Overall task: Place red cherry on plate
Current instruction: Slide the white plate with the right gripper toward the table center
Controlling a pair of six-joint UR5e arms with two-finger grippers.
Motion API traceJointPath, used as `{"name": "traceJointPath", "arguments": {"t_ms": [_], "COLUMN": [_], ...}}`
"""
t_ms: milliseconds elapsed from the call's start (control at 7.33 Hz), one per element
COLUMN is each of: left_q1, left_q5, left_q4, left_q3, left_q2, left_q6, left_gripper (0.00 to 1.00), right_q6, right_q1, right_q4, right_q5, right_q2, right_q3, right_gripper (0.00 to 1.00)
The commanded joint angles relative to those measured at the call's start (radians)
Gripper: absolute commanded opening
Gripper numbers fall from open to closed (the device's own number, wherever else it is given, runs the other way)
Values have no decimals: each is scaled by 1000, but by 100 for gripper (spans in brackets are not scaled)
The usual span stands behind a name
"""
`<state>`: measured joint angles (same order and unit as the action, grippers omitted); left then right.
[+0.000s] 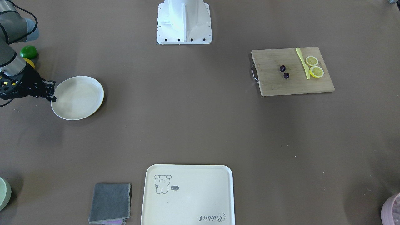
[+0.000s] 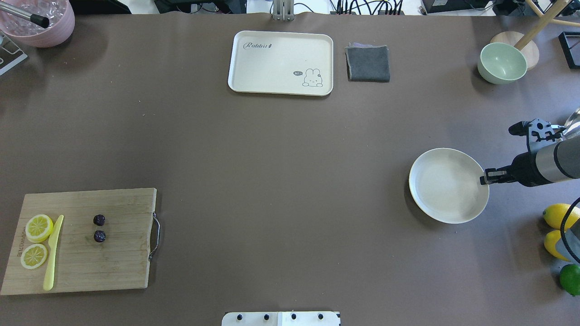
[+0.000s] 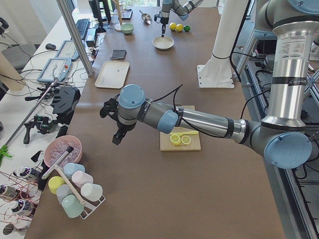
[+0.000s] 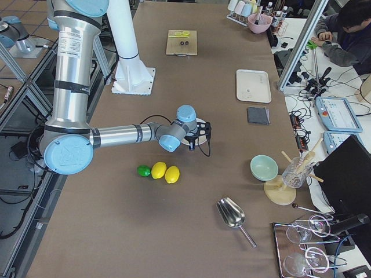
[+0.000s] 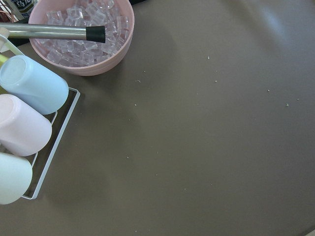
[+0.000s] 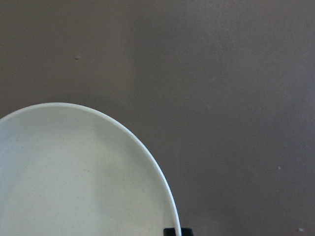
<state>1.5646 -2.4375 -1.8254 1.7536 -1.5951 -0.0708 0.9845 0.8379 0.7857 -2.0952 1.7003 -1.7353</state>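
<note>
The red cherry (image 1: 282, 68) (image 2: 99, 220) is two tiny dark fruits lying on a wooden cutting board (image 1: 275, 84) (image 2: 113, 267) on my left side of the table. Far from it, on my right side, is the round cream plate (image 1: 78, 98) (image 2: 446, 185) (image 6: 74, 172). My right gripper (image 1: 52, 95) (image 2: 484, 179) (image 6: 177, 231) is at the plate's outer rim, shut on that rim. My left gripper (image 3: 116, 141) hangs over bare table near a pink ice bowl (image 5: 81, 37), well away from the board. Whether it is open or shut, I cannot tell.
Two lemon slices (image 2: 38, 226) and a yellow knife (image 2: 53, 253) share the board. A rectangular cream tray (image 2: 281, 63) and grey cloth (image 2: 368, 63) lie at the far edge. Lemons (image 2: 559, 215), a lime (image 2: 570, 278) and a green bowl (image 2: 502, 62) flank the right arm.
</note>
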Motion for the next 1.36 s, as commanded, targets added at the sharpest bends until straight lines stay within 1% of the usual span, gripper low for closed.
{"name": "traceJointPath", "arguments": {"t_ms": [0,136,273,545,682,818,955,1091,1227], "left_q1": [0,0,0,-1,-2,-2,-2,-2,-2], "left_q5": [0,-2,-3,-3,-3,-3,-3,-3,-3], "left_q4": [0,0,0,0,0,0,0,0,0], "left_q3": [1,1,1,-3,-6,-6,-6,-9,-11], "left_q2": [0,-3,-3,-3,-3,-3,-3,-3,-5], "left_q6": [0,32,37,40,40,43,43,43,45], "left_gripper": [98,98,98,98,98,98,98,98,98], "right_q6": [162,293,409,614,670,716,718,718,718], "right_q1": [-2,-41,-106,-314,-389,-458,-508,-525,-526], "right_q4": [7,15,61,232,335,392,397,400,397], "right_q5": [-12,-8,35,264,352,419,481,509,511], "right_q2": [-54,-130,-225,-452,-555,-612,-619,-630,-669], "right_q3": [-53,-50,-50,-50,-43,-37,-27,-14,32], "right_gripper": [0,0,0,0,0,0,0,0,9]}}
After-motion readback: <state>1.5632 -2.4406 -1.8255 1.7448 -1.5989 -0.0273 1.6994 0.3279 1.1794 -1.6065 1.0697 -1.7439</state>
